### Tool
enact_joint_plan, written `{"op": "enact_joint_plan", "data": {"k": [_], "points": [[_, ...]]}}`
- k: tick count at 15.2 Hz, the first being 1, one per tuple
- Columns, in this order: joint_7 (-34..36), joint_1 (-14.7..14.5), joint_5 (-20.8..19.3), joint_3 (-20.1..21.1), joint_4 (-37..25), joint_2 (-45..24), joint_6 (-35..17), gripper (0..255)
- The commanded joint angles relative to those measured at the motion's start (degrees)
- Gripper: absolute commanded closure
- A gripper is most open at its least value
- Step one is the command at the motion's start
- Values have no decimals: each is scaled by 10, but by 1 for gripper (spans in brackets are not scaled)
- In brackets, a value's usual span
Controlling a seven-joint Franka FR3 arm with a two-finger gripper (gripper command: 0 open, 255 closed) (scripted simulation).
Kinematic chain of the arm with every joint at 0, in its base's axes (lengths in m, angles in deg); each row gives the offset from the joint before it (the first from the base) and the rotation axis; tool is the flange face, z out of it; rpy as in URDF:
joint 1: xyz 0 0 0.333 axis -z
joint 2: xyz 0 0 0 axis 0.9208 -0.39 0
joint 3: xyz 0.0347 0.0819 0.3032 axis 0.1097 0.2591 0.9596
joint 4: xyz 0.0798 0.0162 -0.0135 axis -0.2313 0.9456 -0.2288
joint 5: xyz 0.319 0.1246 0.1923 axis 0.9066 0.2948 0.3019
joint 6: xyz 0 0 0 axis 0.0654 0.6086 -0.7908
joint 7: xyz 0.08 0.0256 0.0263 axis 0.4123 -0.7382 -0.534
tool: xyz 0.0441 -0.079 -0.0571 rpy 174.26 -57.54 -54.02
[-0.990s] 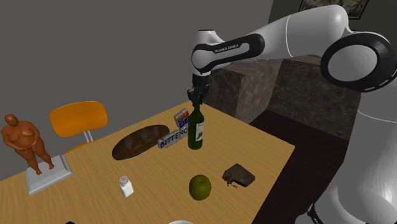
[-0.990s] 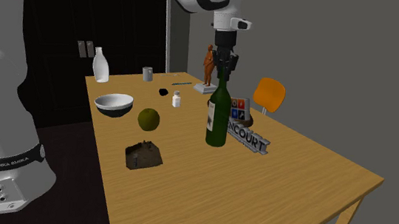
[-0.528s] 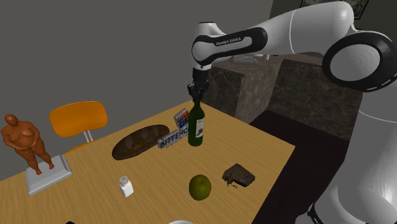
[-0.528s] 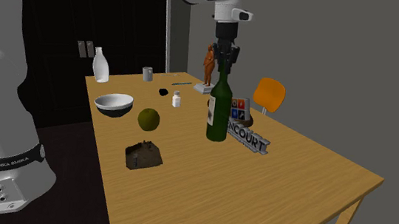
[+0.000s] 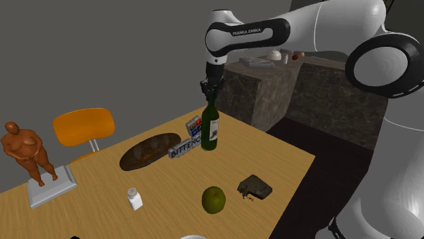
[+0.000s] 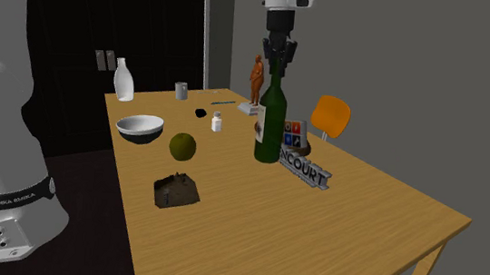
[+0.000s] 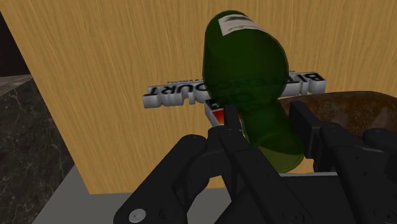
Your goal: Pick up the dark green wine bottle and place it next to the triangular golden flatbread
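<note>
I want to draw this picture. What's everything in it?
wine bottle: 1, dark green, upright in the claw
letter sign: 1, grey, beside the bottle
loaf: 1, brown, beside the sign
flatbread: 1, dark brown, table's edge
fruit: 1, green, near the flatbread
shaker: 1, white, mid-table
figurine: 1, brown, near the chair
bowl: 1, white, near the fruit
jug: 1, white, table corner
cup: 1, grey, near the jug
chair: 1, orange, behind the table
table: 1, wooden, below the arm
arm: 1, white, above the table
claw: 1, black, shut on the bottle's neck
</note>
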Motion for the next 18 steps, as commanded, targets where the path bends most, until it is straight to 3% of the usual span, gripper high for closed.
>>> {"op": "enact_joint_plan", "data": {"k": [1, 9, 18], "points": [[0, 0, 0, 0, -17, -1, 16, 255], [1, -1, -1, 0, -83, -8, 75, 255], [114, -71, -16, 43, -45, 20, 66, 255]]}}
